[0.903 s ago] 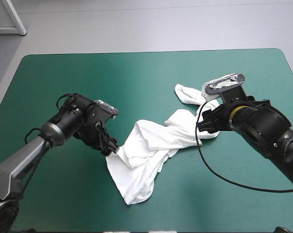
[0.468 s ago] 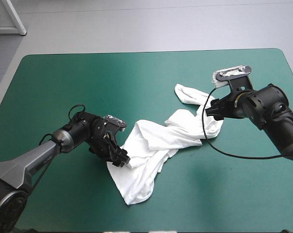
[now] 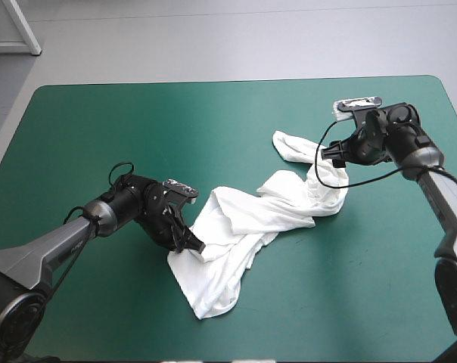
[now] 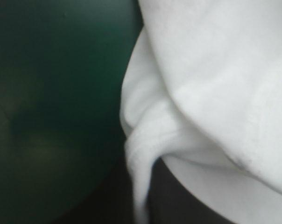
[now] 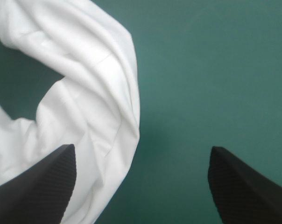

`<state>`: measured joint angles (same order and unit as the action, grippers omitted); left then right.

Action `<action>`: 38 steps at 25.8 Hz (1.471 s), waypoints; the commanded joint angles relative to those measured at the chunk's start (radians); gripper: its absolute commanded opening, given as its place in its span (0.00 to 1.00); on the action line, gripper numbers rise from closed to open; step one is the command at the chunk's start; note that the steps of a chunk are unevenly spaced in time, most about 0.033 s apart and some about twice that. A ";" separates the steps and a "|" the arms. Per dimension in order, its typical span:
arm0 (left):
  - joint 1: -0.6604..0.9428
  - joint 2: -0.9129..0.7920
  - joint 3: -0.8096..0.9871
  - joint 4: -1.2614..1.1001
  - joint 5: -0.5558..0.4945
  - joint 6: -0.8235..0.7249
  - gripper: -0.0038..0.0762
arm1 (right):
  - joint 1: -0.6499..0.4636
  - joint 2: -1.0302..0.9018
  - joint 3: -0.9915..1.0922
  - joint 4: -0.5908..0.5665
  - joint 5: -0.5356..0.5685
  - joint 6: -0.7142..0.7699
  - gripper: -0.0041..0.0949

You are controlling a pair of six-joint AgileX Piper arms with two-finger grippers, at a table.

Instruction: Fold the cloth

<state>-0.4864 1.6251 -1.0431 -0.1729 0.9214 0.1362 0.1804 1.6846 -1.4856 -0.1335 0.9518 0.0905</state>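
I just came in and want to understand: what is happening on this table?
Two robot arms work on a crumpled white T-shirt on the teal-green table. The left claw, low at its left edge, appears shut on a fold. The right claw stands open over its right end, holding nothing. Nothing is folded yet.

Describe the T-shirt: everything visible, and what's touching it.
The T-shirt is white, soft-looking fabric, crumpled into a long twisted heap lying diagonally mid-table on the teal-green cover, neither spread nor folded. A narrow end curls toward the far right; a broader end points to the near edge. The left gripper has its jaws all but shut on the left edge. The right gripper sits at the far-right end, jaws open, one over the fabric.
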 commanded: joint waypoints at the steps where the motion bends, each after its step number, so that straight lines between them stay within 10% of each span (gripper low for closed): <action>1: -0.005 -0.025 -0.016 -0.033 -0.011 -0.003 0.04 | -0.026 0.045 -0.104 0.002 -0.025 -0.026 0.77; 14: -0.005 -0.025 -0.016 -0.033 -0.024 -0.003 0.04 | -0.026 0.297 -0.233 0.059 0.010 -0.040 0.74; 24: -0.005 -0.025 -0.016 -0.022 -0.048 -0.003 0.04 | -0.026 0.326 -0.251 0.072 -0.031 -0.062 0.03; 31: -0.005 -0.119 -0.175 0.258 -0.025 -0.176 0.04 | -0.026 0.227 -0.465 0.074 0.085 -0.067 0.02; 38: -0.005 -0.267 -0.607 0.562 0.217 -0.217 0.04 | -0.026 0.019 -0.782 -0.017 0.261 -0.063 0.02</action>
<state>-0.4864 1.4212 -1.5296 0.2991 1.1052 -0.0739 0.1615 1.8100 -2.1797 -0.0821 1.2274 0.0311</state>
